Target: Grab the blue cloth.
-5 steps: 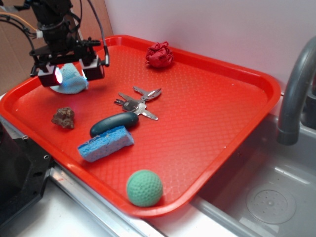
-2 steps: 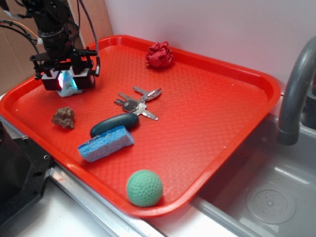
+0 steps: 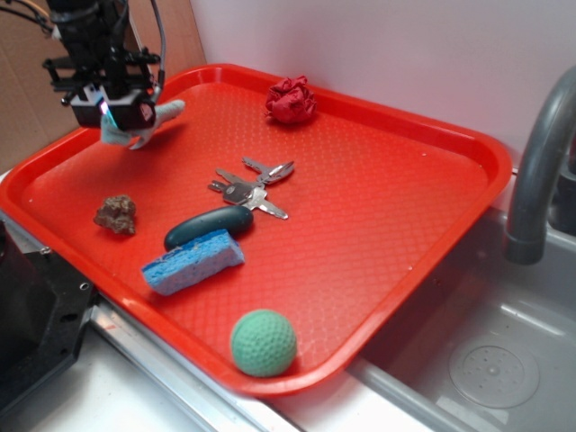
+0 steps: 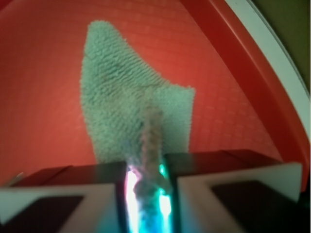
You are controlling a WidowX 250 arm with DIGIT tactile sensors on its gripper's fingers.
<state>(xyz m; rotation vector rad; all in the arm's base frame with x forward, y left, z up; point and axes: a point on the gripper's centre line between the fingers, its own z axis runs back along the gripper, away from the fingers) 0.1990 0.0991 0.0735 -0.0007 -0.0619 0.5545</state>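
Observation:
The blue cloth (image 3: 144, 124) is a small pale blue terry piece. It hangs from my gripper (image 3: 115, 115) above the back left part of the red tray (image 3: 378, 171). My gripper is shut on a fold of it. In the wrist view the cloth (image 4: 126, 102) spreads out below the jaws over the tray floor, with a pinched ridge running up between the two fingers (image 4: 146, 194). The cloth is lifted off the tray.
On the tray lie a dark red cloth ball (image 3: 291, 99), keys (image 3: 252, 187), a brown rock (image 3: 116, 214), a dark green oblong thing (image 3: 208, 226), a bright blue sponge (image 3: 193, 262) and a green ball (image 3: 263, 343). A grey faucet (image 3: 540, 162) and sink stand right.
My gripper closed on the cloth and rose a little with it. The cloth left the tray floor and now hangs from the jaws.

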